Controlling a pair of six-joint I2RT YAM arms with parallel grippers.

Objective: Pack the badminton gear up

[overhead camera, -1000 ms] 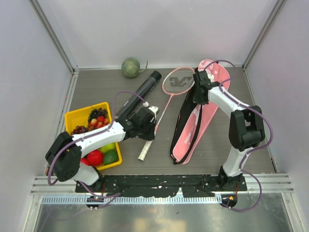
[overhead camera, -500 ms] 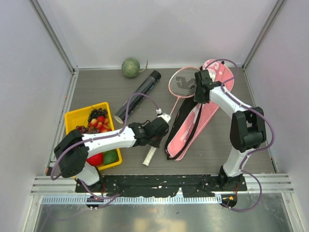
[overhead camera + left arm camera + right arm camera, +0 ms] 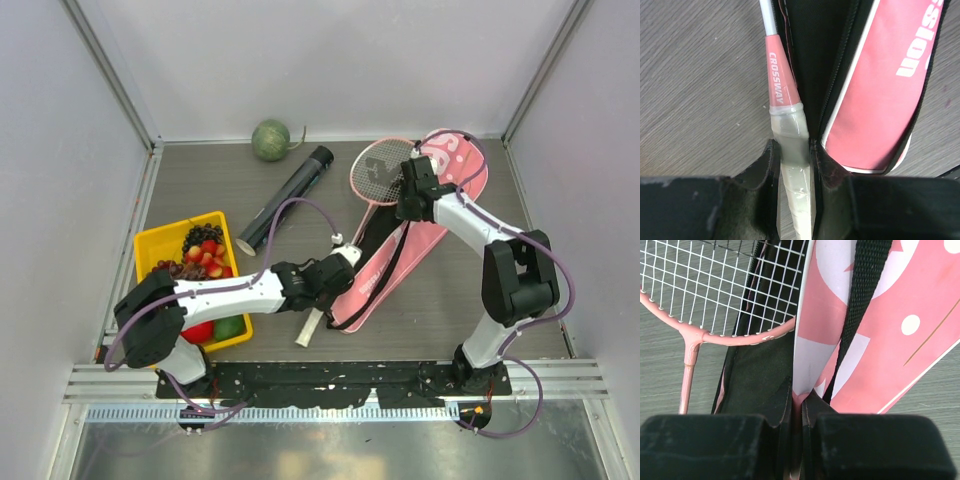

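**Racket lies along the open bag, both claws clamped**

The pink-framed racket [image 3: 384, 168] has its long axis on a diagonal. Its head points far and right, and its white handle [image 3: 790, 134] points near and left. The left gripper [image 3: 335, 268] is closed tight on that handle, just below the pink "CROSSWAY" cone.

The pink racket bag [image 3: 375, 282] runs along the same diagonal, just right of the racket, with its wide end far right. The right gripper [image 3: 801, 402] pinches the bag's pink flap edge with its fingers together. Black lining shows in the opening, and the right side of the racket head overlaps it.

The long black tube [image 3: 288, 197] lies left of the racket, also slanting from near-left to far-right.

Everything rests on a grey wood-grain table [image 3: 200, 180] enclosed by pale panels.

A yellow tray [image 3: 140, 250] at the near left holds dark grapes, strawberries, a red apple and green fruit. A green melon [image 3: 270, 140] sits alone by the far wall.
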